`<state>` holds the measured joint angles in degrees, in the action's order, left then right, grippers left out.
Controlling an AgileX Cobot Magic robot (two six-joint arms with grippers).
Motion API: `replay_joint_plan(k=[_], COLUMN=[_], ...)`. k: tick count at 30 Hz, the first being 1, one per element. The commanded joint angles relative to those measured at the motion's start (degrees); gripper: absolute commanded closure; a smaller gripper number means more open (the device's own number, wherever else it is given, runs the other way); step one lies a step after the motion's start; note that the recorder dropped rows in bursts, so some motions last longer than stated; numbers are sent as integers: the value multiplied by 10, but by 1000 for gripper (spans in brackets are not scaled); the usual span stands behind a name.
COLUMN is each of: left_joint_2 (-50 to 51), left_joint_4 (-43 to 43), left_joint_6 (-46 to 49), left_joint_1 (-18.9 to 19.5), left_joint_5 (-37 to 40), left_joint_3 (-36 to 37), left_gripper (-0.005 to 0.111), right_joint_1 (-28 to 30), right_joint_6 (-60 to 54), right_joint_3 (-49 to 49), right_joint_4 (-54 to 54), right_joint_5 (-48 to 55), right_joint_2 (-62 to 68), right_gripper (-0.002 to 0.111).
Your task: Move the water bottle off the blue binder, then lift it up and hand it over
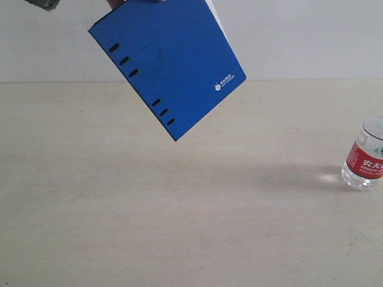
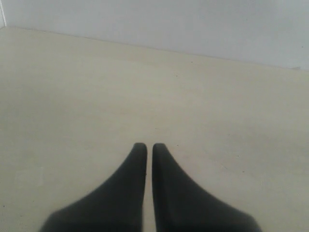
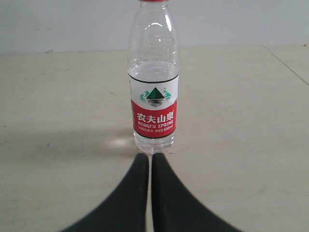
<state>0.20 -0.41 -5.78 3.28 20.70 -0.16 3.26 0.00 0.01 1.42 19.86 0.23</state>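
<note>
The blue binder point(image 1: 170, 60) hangs tilted in the air at the top of the exterior view, its slotted edge facing lower left and its white logo near the right corner. Its top is cut off by the frame. The water bottle point(image 1: 366, 156) stands upright on the table at the far right edge, apart from the binder. In the right wrist view the bottle point(image 3: 153, 92) stands just beyond my right gripper point(image 3: 150, 155), which is shut and empty. My left gripper point(image 2: 149, 146) is shut over bare table. Neither gripper shows in the exterior view.
The pale wooden table point(image 1: 179, 227) runs back to a white wall. A grey object point(image 1: 45, 5) and what looks like a fingertip point(image 1: 115, 3) show at the top edge beside the binder. The bottle casts a faint shadow point(image 1: 239, 173) on the table.
</note>
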Motion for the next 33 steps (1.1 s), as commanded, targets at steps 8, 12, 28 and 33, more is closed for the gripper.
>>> replay_joint_plan(k=[8,12,28,33], left_joint_2=[-2,-2,-2,-2], left_joint_4=[-11,-13,-13,-12], left_joint_6=[-9,-9,-6,-6], left_joint_1=[2,2,2,2], left_joint_5=[4,4,3,3], left_joint_3=[2,2,2,2], left_gripper=[102,102,102,102], right_joint_1=[2,2,2,2], right_joint_6=[71,75,75,75], right_joint_3=[0,0,0,0], right_joint_4=[9,9,9,9], right_joint_5=[27,27,27,27], right_joint_2=[-2,-2,-2,-2], right_gripper=[109,109,109,109])
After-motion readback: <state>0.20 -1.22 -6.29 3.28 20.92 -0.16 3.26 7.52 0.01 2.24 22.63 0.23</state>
